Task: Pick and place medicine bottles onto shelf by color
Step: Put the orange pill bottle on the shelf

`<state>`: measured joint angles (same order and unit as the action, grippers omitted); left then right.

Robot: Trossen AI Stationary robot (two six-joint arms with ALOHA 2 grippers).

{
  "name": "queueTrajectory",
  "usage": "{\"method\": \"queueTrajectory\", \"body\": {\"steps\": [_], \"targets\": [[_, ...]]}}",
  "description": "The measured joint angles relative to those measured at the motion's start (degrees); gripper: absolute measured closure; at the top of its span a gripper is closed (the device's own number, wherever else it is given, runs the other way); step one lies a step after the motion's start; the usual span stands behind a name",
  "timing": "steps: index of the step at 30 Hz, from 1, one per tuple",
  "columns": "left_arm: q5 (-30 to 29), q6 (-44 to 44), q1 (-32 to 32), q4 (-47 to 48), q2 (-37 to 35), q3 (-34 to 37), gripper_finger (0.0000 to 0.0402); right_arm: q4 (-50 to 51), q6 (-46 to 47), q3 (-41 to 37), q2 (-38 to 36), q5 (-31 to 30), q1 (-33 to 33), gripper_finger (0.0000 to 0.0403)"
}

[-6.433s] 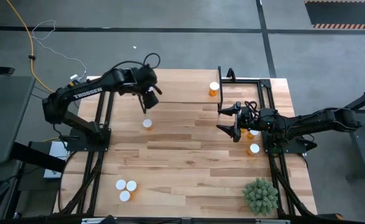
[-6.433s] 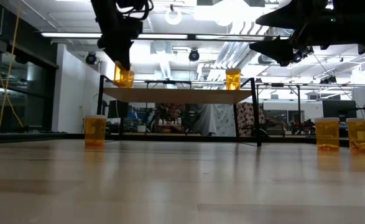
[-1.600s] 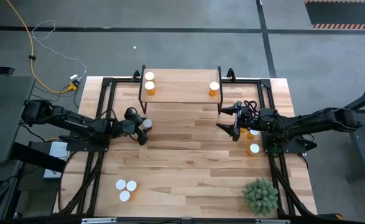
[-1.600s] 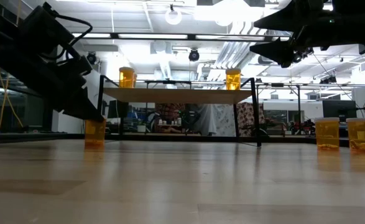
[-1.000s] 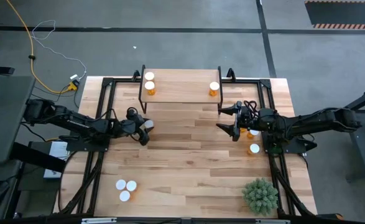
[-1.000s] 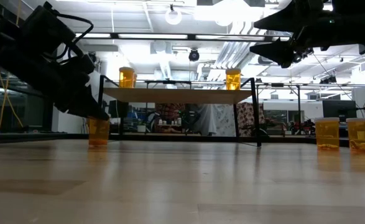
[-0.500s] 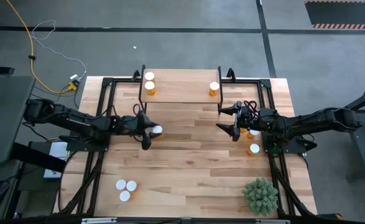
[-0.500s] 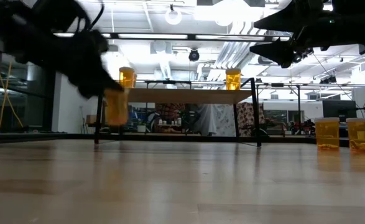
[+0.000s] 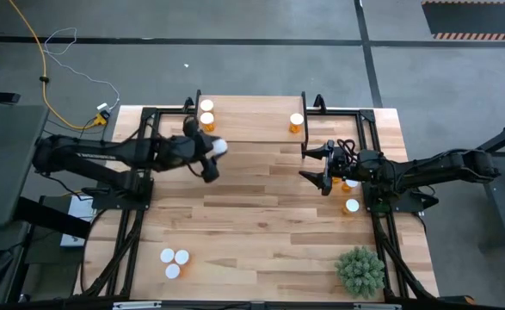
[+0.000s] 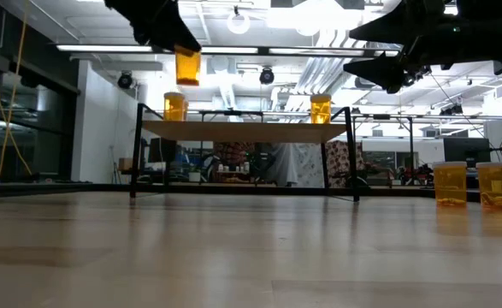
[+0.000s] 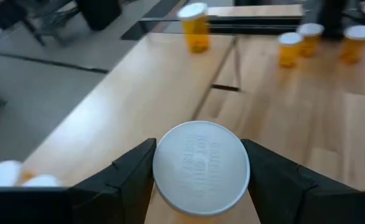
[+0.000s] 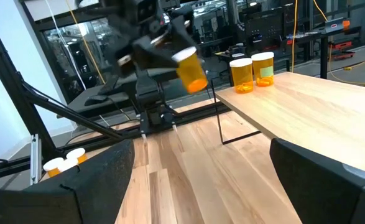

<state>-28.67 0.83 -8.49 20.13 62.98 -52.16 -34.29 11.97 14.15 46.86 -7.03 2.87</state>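
Observation:
My left gripper (image 9: pixel 211 153) is shut on an amber medicine bottle with a white cap (image 9: pixel 218 146), held in the air just in front of the shelf's left end. In the low view this bottle (image 10: pixel 187 64) hangs higher than the shelf board (image 10: pixel 242 130). On the shelf (image 9: pixel 252 129), bottles stand at its left end (image 9: pixel 206 107) and one at its right end (image 9: pixel 296 121). My right gripper (image 9: pixel 323 169) waits open near the shelf's right legs, with nothing between its fingers. My left gripper pinches the bottle between its two fingers (image 11: pixel 129 177), on opposite sides just under the white cap (image 11: pixel 201 167). The fingers come slanting down from the table's left side. The bottle is lifted clear and tilted (image 12: pixel 191 68).
Three bottles (image 9: pixel 352 205) stand on the table by my right arm, and three more (image 9: pixel 175 260) near the front left. A spiky green plant (image 9: pixel 360 271) sits at the front right. The middle of the tabletop (image 9: pixel 261 215) is bare wood.
My left gripper has risen from the table with the bottle and moved toward the far edge and the shelf. The bottle, which stood on the table a second ago, now hangs tilted above shelf height.

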Motion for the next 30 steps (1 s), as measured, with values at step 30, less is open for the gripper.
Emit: {"method": "queueTrajectory", "body": {"steps": [30], "targets": [[7.6,13.0,-20.0,-7.0,-1.0,8.9,0.019,0.6,0.7,0.0,0.0,0.0,0.0,0.0037]]}}
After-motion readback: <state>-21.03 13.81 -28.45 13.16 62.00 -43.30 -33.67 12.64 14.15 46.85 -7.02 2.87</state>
